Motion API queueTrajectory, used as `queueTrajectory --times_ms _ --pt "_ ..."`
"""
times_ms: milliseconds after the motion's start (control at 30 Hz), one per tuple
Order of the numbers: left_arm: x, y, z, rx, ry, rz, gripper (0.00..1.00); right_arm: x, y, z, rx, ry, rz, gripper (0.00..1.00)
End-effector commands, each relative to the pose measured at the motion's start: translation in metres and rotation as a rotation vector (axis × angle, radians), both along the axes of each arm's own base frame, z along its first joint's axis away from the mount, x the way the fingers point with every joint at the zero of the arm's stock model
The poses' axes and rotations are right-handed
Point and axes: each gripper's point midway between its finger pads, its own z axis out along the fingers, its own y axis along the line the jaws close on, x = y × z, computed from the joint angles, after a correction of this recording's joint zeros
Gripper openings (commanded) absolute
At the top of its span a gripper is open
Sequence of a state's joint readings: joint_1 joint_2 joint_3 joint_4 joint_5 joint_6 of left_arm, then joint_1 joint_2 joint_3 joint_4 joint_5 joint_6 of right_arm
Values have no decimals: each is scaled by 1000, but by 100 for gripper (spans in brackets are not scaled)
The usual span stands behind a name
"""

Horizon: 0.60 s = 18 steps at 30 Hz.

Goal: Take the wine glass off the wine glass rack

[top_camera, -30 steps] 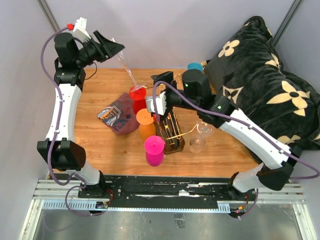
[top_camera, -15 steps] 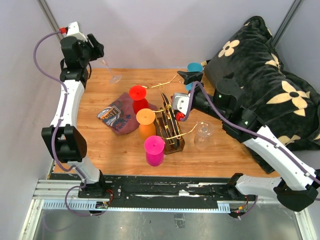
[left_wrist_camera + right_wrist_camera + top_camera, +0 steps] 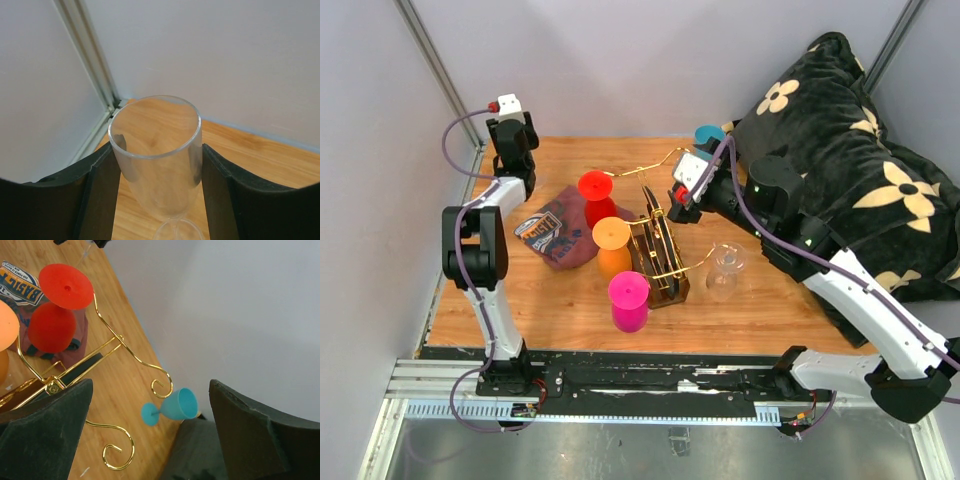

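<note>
A clear wine glass (image 3: 152, 125) stands rim-up between my left gripper's (image 3: 156, 165) black fingers, which press on both sides of its bowl, over the table's far left corner. In the top view the left gripper (image 3: 515, 150) is folded low into that corner and the glass itself does not show. The wine glass rack (image 3: 658, 252) stands mid-table with red (image 3: 597, 186), orange (image 3: 611, 235) and pink (image 3: 629, 290) glasses on its left arms. My right gripper (image 3: 680, 200) hangs open and empty above the rack's far gold curls (image 3: 160, 382).
A blue glass (image 3: 177, 405) stands upright by the black floral pillow (image 3: 850, 170). Clear glasses (image 3: 723, 268) sit right of the rack. A printed cloth (image 3: 555, 235) lies left of it. Walls and a metal corner post (image 3: 90, 55) close off the far left.
The left arm has swung from high over the back of the table down into the far left corner with the clear glass. The right gripper has drawn back from the rack's middle toward the far right.
</note>
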State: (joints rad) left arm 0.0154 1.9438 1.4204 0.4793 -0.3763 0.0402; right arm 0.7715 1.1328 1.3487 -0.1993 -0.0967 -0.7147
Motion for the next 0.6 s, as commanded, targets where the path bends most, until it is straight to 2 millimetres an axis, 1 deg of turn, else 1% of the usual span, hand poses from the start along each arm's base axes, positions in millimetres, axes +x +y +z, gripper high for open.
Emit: queueTrajectory --times_ms 0,67,133,267,333,400,500,567 --pt "-2 28 36 77 -179 154 1 3 -19 -14 76 220 -147 100" --pt "0 25 33 62 -192 137 1 -4 -14 -24 87 276 -120 100" --pt "5 21 35 43 -216 116 0 -12 -7 -31 108 313 -78 100" --pt "27 7 34 17 -208 77 0 -19 1 -36 143 348 -39 98" --pt "36 -6 36 25 -214 55 0 -19 2 -38 146 357 -38 98" --pt "47 -26 35 47 -219 21 1 -18 3 -41 143 365 -39 98" --pt "61 -58 30 67 -231 -31 1 -18 7 -46 137 381 -28 97" --pt "70 -74 25 46 -232 -58 1 -19 8 -46 137 387 -22 97"
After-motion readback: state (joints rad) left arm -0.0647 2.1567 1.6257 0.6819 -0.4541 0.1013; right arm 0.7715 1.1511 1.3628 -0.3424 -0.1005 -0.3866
